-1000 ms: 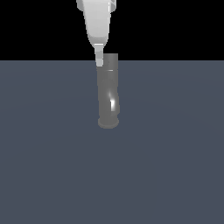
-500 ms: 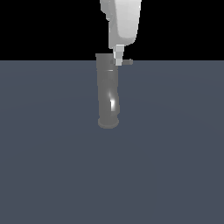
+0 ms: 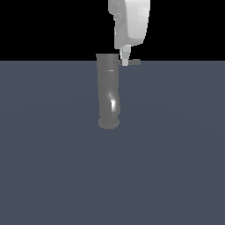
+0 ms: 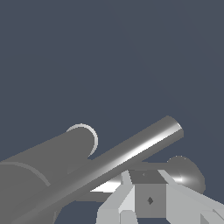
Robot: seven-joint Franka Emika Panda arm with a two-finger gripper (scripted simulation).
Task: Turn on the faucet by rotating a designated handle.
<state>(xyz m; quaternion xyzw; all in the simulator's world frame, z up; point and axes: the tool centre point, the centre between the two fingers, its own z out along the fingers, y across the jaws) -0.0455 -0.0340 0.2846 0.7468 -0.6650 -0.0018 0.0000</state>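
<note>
The faucet point(image 3: 108, 92) is a thick grey cylinder with a slight bend, a white glint and a round foot, standing upright on the floor. The handle point(image 3: 133, 62), a thin grey rod, sticks out from its top toward the exterior view's right. My gripper point(image 3: 125, 60) hangs down from above; its narrow tip sits against the handle close to the cylinder, and the fingers look closed together with nothing between them. In the wrist view my fingertips point(image 4: 148, 201) are right by the thick faucet body point(image 4: 48, 162) and a slim shiny bar point(image 4: 140, 148); I cannot tell which faucet part that bar is.
The flat blue-grey floor point(image 3: 176, 167) spreads all around the faucet, under a black background. Nothing else shows.
My gripper has moved toward the exterior view's right across the faucet's top. The handle, not visible at first, now sticks out further to the right beside my fingertip.
</note>
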